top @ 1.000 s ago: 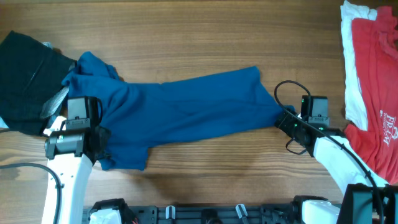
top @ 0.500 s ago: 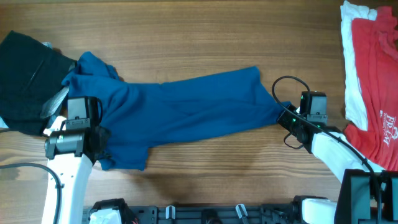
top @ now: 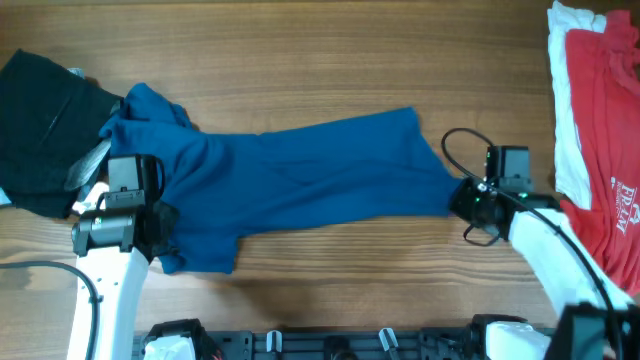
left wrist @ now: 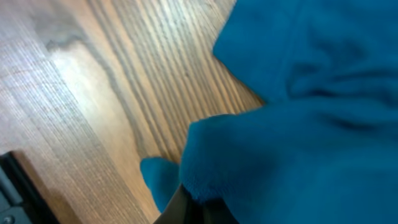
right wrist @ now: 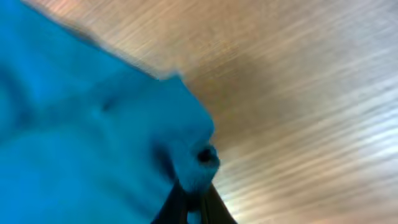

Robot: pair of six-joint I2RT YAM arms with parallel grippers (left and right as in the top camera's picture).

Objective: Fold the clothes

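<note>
Blue shirt (top: 300,180), pinched at opposite ends by left gripper (top: 163,226) and right gripper (top: 459,196), is best lifted evenly so neither hem slips.

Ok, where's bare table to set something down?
Widest bare table lies beyond the blue shirt, between the black cloth and white garment. A narrower strip lies in front of it, between left arm and right arm. Both ends are crowded: black cloth left, red tee right.
</note>
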